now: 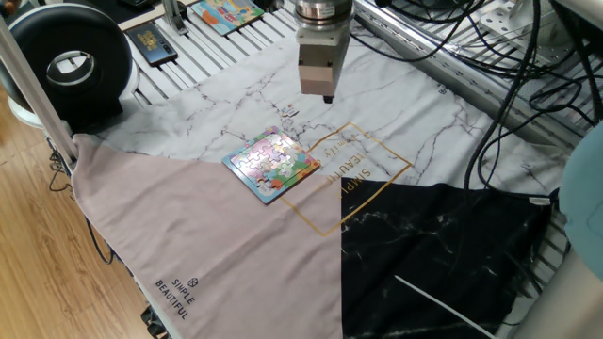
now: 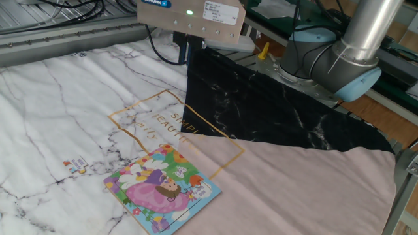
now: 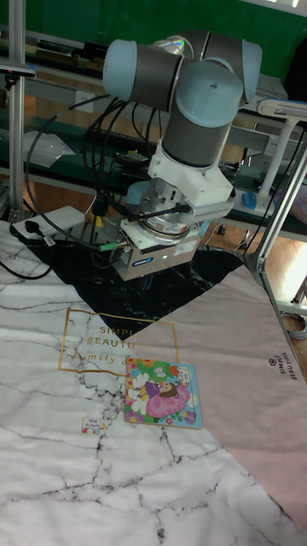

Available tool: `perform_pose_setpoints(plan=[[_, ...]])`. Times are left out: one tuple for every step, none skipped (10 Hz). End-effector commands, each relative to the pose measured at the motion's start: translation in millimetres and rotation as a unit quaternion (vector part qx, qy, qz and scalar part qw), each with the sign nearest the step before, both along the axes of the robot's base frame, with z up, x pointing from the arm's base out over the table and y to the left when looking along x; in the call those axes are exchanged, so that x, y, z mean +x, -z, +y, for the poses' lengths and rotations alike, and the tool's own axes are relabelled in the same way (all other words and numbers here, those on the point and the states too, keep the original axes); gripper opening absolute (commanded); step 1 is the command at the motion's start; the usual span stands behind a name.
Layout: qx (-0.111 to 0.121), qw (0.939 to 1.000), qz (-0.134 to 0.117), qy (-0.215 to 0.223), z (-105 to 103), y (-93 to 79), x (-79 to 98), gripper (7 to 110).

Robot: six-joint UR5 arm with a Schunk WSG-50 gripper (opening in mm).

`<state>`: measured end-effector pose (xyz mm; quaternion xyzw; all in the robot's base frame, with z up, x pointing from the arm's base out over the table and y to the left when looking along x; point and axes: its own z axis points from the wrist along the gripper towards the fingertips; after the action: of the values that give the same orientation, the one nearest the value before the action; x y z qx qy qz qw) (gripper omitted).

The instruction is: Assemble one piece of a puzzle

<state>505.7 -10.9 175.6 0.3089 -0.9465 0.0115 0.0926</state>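
On the slatted table's far-left corner, in one fixed view, a dark rectangular card (image 1: 151,42) lies beside an orange-edged picture board (image 1: 224,13), with a round black fan (image 1: 71,64) just in front at the left edge. Over the table spreads a cloth (image 1: 236,254) in marble, pink and black panels. Near the cloth's middle, at the gold printed square's corner, the puzzle (image 1: 271,165) lies flat, its pastel picture up and its blue rim showing. Beyond it, over the marble panel toward the far edge, the gripper (image 1: 326,97) hangs above the cloth, well apart from the puzzle. Its fingers are in sight below the wrist housing in the side view, nearly closed.
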Motion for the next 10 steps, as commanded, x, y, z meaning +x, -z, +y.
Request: perform_pose_setpoints(plan=[[0.005, 0.9998, 0.009, 0.014, -8.3, 17.4, 5.5, 7], [0.016, 0.9997, 0.008, 0.019, -14.1, 28.7, 25.5, 7], [0.018, 0.9996, 0.015, 0.015, -25.4, 35.0, 46.5, 7], [0.013, 0.9997, 0.012, 0.015, -39.7, 41.7, 67.3, 7], [0.016, 0.9996, 0.011, 0.018, -50.8, 50.4, 87.2, 7], [0.009, 0.9997, 0.008, 0.021, -58.7, 58.0, 104.8, 7], [0.003, 0.9993, -0.017, 0.034, -60.1, 62.3, 131.4, 7], [0.001, 0.9978, -0.052, 0.04, -57.6, 57.9, 160.0, 7], [0.014, 0.995, -0.091, 0.04, -51.2, 50.1, 185.2, 7], [0.072, 0.9901, -0.115, 0.038, -22.3, 45.8, 198.3, 7]])
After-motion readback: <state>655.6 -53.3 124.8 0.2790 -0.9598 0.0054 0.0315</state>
